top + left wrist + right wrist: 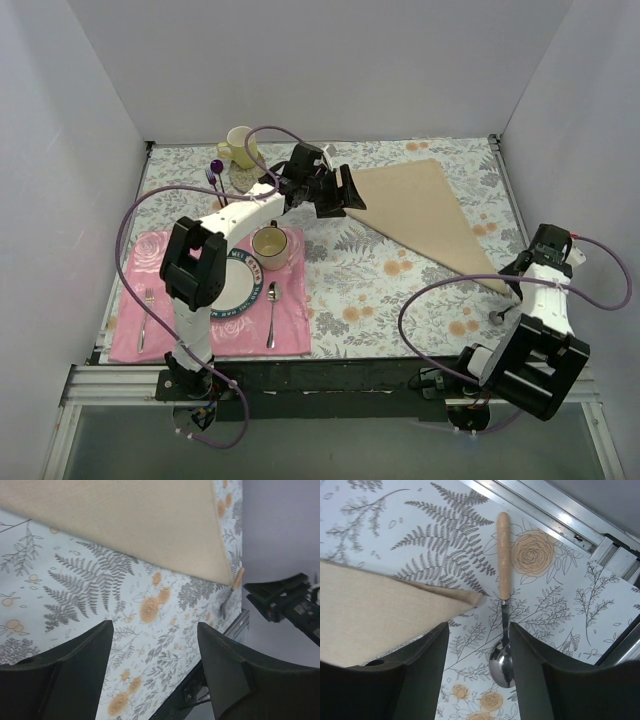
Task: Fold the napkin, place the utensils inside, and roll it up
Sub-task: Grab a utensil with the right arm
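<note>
The beige napkin (420, 212) lies folded into a triangle on the floral tablecloth, its long tip pointing to the near right. My left gripper (347, 190) hovers open at the napkin's left corner, and its wrist view shows the napkin (150, 525) beyond the empty fingers (155, 650). My right gripper (516, 282) stands open just above the napkin's tip (380, 615). A spoon with a wooden handle (503, 555) lies on the cloth beside that tip, its silver bowl seen between my open right fingers (479, 652). The same spoon (234, 586) shows in the left wrist view.
A pink rose placemat (290, 330) at the near left carries a plate (235, 290), a beige cup (270, 246), a fork (146, 312) and a second spoon (272, 312). A yellow mug (238, 146) and purple-tipped sticks (216, 172) stand at the back left. White walls enclose the table.
</note>
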Motion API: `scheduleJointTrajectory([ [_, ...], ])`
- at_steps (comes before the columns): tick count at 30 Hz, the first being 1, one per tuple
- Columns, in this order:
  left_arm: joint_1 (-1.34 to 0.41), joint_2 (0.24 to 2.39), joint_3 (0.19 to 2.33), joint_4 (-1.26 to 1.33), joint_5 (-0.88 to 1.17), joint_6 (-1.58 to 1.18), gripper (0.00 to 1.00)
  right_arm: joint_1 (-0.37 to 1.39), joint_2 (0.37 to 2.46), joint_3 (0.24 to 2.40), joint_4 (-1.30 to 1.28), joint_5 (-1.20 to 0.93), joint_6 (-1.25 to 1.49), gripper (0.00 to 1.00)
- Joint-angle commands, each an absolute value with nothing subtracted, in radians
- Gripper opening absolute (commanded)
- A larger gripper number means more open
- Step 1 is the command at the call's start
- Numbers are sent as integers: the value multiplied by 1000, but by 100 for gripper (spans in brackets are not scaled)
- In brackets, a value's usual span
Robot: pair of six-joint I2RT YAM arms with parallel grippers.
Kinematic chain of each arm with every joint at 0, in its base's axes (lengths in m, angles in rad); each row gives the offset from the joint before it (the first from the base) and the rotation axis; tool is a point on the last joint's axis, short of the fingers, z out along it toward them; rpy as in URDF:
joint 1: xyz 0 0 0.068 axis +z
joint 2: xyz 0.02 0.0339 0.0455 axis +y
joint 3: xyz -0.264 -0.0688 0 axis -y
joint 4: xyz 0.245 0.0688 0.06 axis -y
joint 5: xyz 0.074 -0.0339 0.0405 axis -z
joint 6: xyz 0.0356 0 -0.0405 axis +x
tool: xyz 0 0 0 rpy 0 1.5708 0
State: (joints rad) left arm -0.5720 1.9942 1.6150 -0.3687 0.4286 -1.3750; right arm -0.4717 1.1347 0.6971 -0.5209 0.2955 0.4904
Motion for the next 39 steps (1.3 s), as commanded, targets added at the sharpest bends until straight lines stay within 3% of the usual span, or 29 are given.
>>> scheduleJointTrajectory([
  [1, -603, 1858, 1589, -345, 419, -1379, 69, -557, 1233, 715, -482, 276, 401, 59],
  [9, -609, 1799, 1552, -353, 413, -1373, 70, -586, 1310, 670, -405, 222, 379, 55],
  [15, -609, 1807, 1552, -353, 419, -1370, 70, -597, 1319, 617, -373, 265, 376, 45],
  [22, -609, 1824, 1563, -353, 426, -1368, 70, -618, 1330, 612, -368, 256, 377, 43],
  [33, -609, 1818, 1543, -353, 428, -1361, 71, -635, 1319, 610, -374, 245, 376, 18],
  [37, -611, 1822, 1543, -347, 449, -1365, 71, -635, 1211, 607, -384, 259, 362, 3],
  [39, -609, 1824, 1543, -339, 463, -1371, 71, -634, 1165, 601, -370, 238, 356, 1],
])
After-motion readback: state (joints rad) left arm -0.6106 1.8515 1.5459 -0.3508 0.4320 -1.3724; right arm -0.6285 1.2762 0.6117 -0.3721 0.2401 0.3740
